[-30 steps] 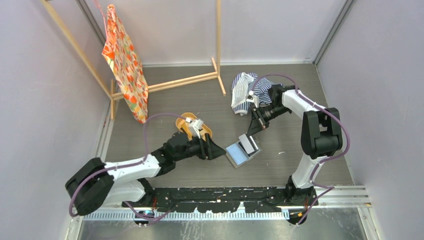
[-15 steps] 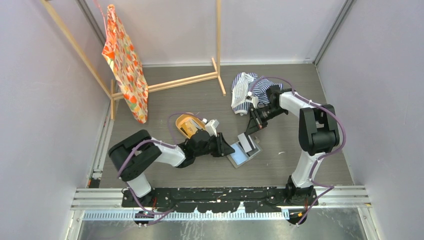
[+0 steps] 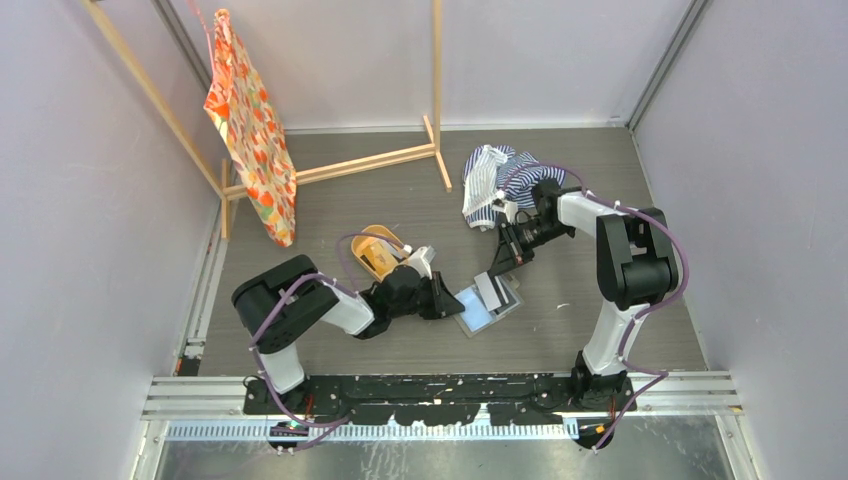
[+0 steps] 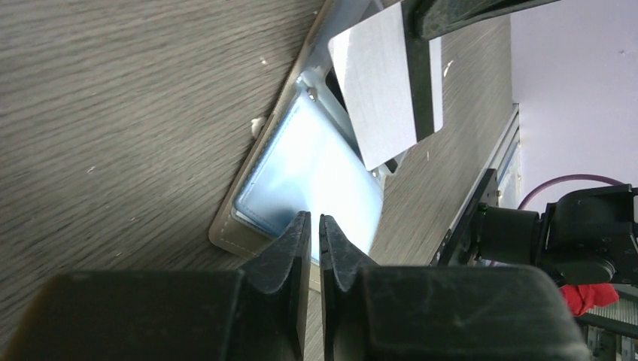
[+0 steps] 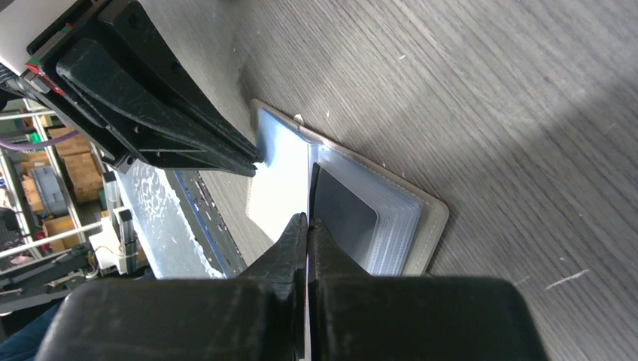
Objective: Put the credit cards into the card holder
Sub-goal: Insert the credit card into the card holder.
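The card holder (image 3: 476, 314) lies open on the table, its pale blue-grey inside up (image 4: 301, 177), with clear sleeves stacked on its right half (image 5: 395, 218). My right gripper (image 5: 308, 219) is shut on a white credit card (image 4: 376, 90) with a dark stripe. The card stands on edge with its lower end at the holder's fold (image 3: 489, 289). My left gripper (image 4: 314, 219) reaches in from the left with its jaws almost together and nothing between them. Its tips (image 5: 252, 159) rest at the holder's left page.
An orange oval tray (image 3: 376, 249) sits just behind the left wrist. A striped cloth (image 3: 493, 180) lies behind the right arm. A wooden rack (image 3: 345, 163) with a patterned orange bag (image 3: 250, 130) stands at the back left.
The left arm has swung right and brought its gripper to the holder's left edge while its jaws closed. The right gripper has carried the card a little lower towards the holder.
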You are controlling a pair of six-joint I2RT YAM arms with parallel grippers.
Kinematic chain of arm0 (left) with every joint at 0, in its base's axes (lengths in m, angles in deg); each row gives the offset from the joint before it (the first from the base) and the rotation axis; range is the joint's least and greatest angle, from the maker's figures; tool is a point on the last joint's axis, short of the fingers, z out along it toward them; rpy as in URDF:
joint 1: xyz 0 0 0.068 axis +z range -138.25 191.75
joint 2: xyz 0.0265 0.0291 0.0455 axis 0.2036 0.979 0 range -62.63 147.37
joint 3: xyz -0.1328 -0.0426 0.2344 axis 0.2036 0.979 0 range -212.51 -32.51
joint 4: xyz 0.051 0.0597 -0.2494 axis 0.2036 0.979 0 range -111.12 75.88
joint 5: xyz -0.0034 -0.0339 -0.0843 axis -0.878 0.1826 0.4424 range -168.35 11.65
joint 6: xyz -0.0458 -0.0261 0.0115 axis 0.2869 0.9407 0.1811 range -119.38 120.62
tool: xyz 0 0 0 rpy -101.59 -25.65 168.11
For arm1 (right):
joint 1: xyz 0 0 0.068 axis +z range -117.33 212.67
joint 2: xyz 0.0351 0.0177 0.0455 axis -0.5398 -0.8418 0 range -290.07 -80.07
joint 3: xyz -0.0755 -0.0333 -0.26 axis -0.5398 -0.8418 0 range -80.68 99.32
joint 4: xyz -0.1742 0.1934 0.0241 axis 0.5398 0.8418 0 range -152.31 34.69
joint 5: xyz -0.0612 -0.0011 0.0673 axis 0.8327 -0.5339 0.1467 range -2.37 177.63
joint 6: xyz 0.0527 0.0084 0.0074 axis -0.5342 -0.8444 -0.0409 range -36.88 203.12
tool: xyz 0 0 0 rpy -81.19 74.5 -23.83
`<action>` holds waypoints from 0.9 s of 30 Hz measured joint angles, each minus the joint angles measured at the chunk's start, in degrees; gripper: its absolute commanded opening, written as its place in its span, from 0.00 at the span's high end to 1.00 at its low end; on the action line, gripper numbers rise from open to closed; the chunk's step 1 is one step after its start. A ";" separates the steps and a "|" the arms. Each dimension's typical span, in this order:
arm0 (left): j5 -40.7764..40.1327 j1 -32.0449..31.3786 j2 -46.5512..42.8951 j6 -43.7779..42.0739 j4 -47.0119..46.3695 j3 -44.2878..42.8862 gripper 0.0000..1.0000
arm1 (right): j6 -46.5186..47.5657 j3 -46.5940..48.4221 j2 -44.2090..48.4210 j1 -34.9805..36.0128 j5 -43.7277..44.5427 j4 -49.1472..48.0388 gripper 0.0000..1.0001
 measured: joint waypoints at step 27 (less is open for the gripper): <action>-0.72 -0.04 0.98 1.46 -4.15 2.08 0.82 | -7.69 -2.29 0.00 0.00 -1.44 -4.96 0.99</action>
